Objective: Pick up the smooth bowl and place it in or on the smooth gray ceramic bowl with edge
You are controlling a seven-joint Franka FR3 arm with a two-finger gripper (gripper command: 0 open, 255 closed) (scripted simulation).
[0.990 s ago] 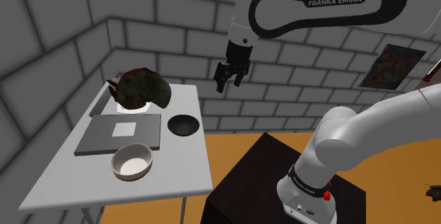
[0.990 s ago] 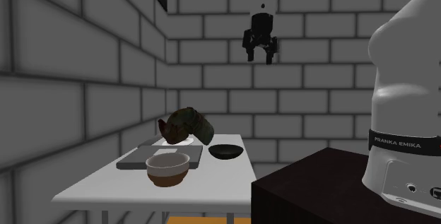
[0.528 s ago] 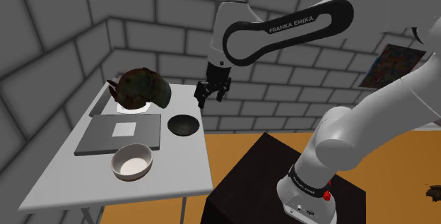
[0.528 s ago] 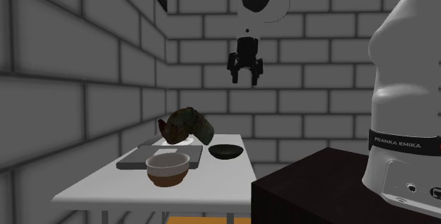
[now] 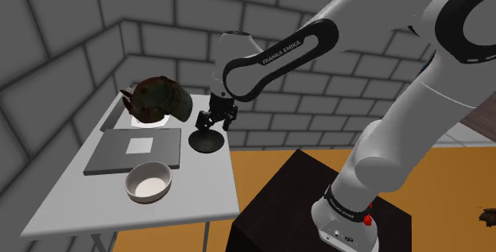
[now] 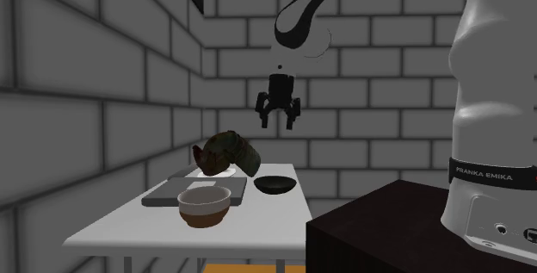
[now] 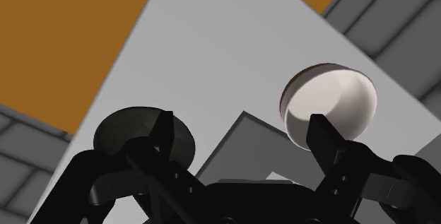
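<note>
Arm [image 5: 413,91] reaches from the black stand [image 5: 278,187] up and over to the white table [image 5: 71,203], hand pointing down above the table's edge nearest the stand. Grey brick walls behind, orange floor [image 5: 445,203] under the stand. On the table, biggest first: a flat grey slab [image 5: 111,159] with a white square in its middle; behind it a brown-green rounded object [image 5: 161,99] sitting on a white dish; a pale bowl [image 5: 149,183] with a brown outside, near the front edge and just in front of the slab; and the dark bowl [image 5: 205,141], the smallest, just beside the slab's corner on the stand side. Gripper [image 5: 213,125] is spread wide with nothing between the fingers. In the shoulder view it overlaps the dark bowl's far rim. The second exterior view shows the gripper [image 6: 278,127] hanging well above the dark bowl [image 6: 274,183], roughly over it, with no contact. In the wrist view the gripper [image 7: 244,131] frames the slab's corner [image 7: 240,145]: the dark bowl [image 7: 134,134] sits partly behind one finger, off centre, and the pale bowl [image 7: 328,106] shows past the other finger. Both bowls sit upright and well apart from each other.
</note>
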